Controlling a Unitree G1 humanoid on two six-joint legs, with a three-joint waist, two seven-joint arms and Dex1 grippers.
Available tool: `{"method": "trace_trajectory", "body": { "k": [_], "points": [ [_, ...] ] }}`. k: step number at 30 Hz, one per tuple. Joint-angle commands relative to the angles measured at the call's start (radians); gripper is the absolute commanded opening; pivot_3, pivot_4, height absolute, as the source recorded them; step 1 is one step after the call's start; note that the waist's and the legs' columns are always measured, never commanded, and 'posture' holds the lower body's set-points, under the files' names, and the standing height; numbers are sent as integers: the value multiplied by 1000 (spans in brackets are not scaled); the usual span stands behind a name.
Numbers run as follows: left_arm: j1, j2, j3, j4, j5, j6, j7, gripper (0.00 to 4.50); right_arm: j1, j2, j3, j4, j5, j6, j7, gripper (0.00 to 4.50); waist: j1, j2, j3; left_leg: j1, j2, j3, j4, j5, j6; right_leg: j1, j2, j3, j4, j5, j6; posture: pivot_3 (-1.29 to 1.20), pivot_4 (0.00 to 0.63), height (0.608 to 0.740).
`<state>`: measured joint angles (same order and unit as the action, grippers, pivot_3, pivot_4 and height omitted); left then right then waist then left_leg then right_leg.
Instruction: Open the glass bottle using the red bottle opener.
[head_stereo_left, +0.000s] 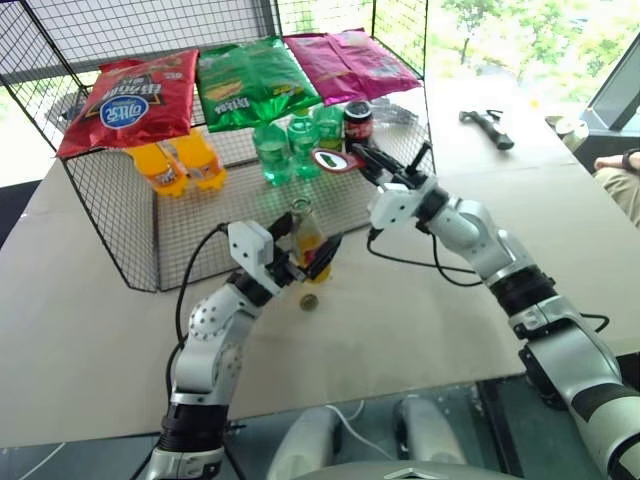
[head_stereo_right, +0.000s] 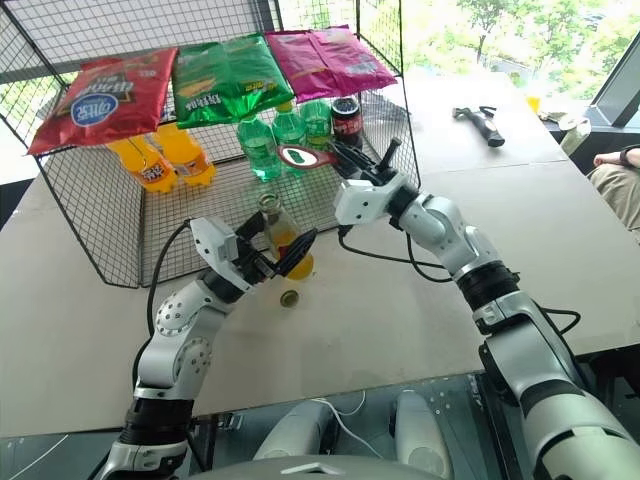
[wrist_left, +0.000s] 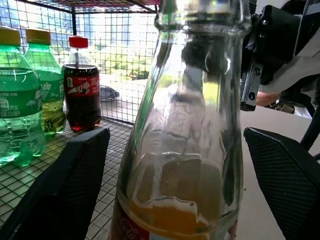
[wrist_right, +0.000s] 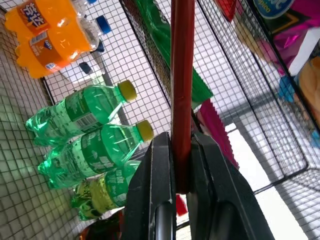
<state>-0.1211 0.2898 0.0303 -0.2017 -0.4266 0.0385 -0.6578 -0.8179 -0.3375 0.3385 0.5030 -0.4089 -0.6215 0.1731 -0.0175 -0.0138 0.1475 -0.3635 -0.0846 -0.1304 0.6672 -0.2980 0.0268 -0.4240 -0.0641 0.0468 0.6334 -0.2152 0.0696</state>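
Two grippers work near the middle of the table (head_stereo_left: 90, 330), just in front of a wire-mesh rack (head_stereo_left: 130, 215). The left gripper (head_stereo_left: 312, 262) has its fingers (wrist_left: 65, 185) spread wide on either side of the glass bottle (head_stereo_left: 306, 235), with gaps showing between each pad and the glass, so the bottle stands upright on the table without being pinched. Orange-yellow drink fills the lower part of the bottle and its red label sits between the fingers. The bottle's mouth looks bare, and a small metal cap (head_stereo_left: 310, 300) lies on the table just beside the bottle's base, on the side toward the near edge.

Above and beyond the bottle, the right gripper (head_stereo_left: 362, 160) has its fingers (wrist_right: 150, 190) clamped tight on the handle of the red bottle opener (head_stereo_left: 333, 160). The opener's ring-shaped head points toward the left edge of the table and hangs clear of the bottle's mouth, in front of three green plastic bottles (head_stereo_left: 290, 145) inside the rack. A dark cola bottle (head_stereo_left: 357, 122) stands next to them, two orange bottles (head_stereo_left: 180, 165) lie further left, and three snack bags (head_stereo_left: 240, 80) rest on the rack's top. A hammer (head_stereo_left: 490, 128) lies toward the far right corner.
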Motion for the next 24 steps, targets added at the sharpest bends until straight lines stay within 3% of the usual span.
{"method": "trace_trajectory", "body": {
  "k": [1,9,12,15,21,24],
  "points": [
    [46,42,21,-106,-42,28,-25,4435,123,50,-79,-150,317,299,231,0,0,0,0,0,1,0,0,0,0,1,0,0,-1,0,0,0,150,740],
    [169,121,54,-177,-77,67,-57,4435,366,3,-147,-581,772,1200,481,0,5,5,3,-1,1,-1,-1,0,1,1,-1,-1,-2,0,0,0,150,740],
    [224,140,75,-193,-83,70,-65,4435,405,-7,-212,-684,926,1482,458,0,5,5,3,-1,1,-2,-1,-1,1,1,-5,-2,-2,0,0,0,150,740],
    [282,156,105,-205,-89,73,-61,4435,436,-27,-260,-758,1043,1650,470,0,5,5,3,-1,1,-2,-2,-1,1,1,-5,-2,-3,0,0,0,150,740],
    [401,159,195,-240,-73,76,4,4500,465,-62,-299,-759,963,1575,396,2684,7,4,3,-2,0,-2,-2,-1,1,1,-6,-3,-5,0,0,0,150,740],
    [476,164,216,-260,-61,78,14,4500,509,-146,-291,-754,912,1457,471,3941,10,4,3,-2,0,-2,-2,-1,2,1,-6,-3,-6,0,0,0,150,740]
  ]
}}
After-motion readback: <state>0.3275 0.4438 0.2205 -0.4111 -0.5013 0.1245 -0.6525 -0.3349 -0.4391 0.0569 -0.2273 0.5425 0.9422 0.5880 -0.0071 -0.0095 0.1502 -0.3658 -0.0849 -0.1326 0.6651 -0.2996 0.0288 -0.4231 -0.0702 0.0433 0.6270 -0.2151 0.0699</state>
